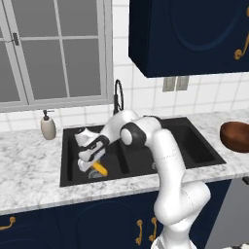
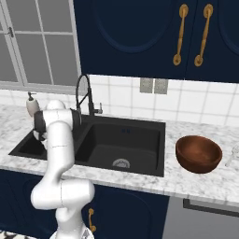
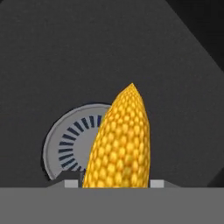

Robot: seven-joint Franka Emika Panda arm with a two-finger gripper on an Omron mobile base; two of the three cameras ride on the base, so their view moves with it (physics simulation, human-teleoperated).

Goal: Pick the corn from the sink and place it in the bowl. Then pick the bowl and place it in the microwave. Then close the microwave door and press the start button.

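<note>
1. The gripper (image 1: 93,164) is reached down into the left basin of the sink (image 1: 73,179).
2. The corn (image 1: 99,168) sits at the gripper, over the round drain (image 3: 70,142); the hand view shows it between the fingertips, so the fingers appear closed on it.
3. The bowl (image 2: 198,153) stands on the marble counter (image 2: 196,184), right of the sink, well apart from the corn.
</note>
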